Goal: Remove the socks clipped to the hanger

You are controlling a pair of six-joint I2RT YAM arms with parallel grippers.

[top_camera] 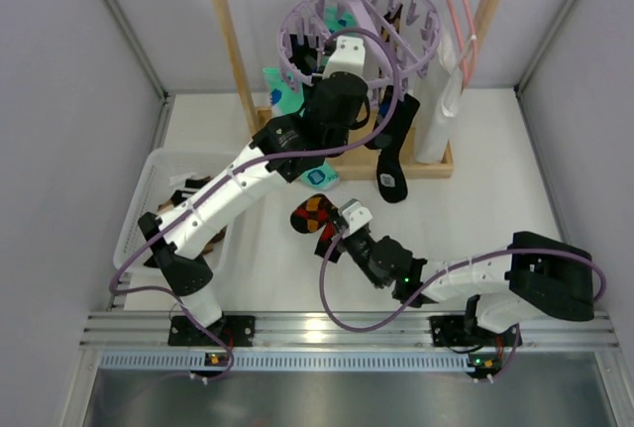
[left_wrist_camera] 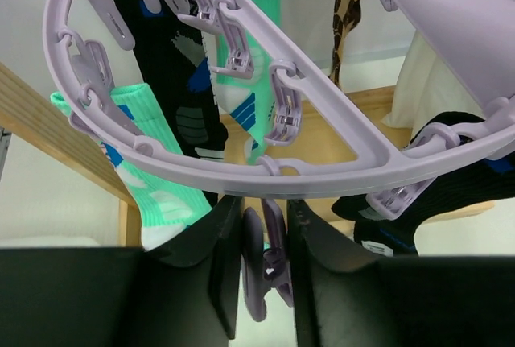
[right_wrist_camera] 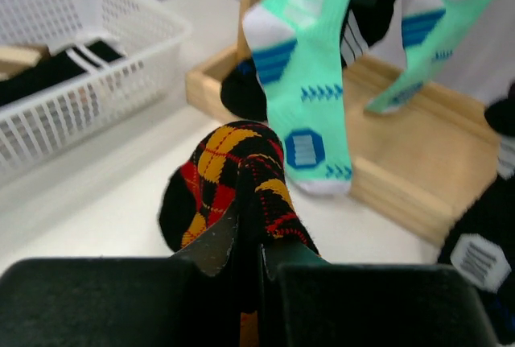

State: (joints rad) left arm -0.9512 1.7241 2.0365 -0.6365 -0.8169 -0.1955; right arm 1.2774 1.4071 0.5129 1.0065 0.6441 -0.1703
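Left gripper pinching peg, right gripper clamping sock

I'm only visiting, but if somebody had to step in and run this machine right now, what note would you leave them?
Left gripper: up at the lilac hanger, jaws either side of a clip peg; whether they squeeze it yet is unclear.
Right gripper: shut on the red-and-yellow argyle sock, well above the table.
Done: that sock is off the hanger; dark items lie in the white basket.
Left: mint-green socks, black socks and a brown argyle sock hang clipped.
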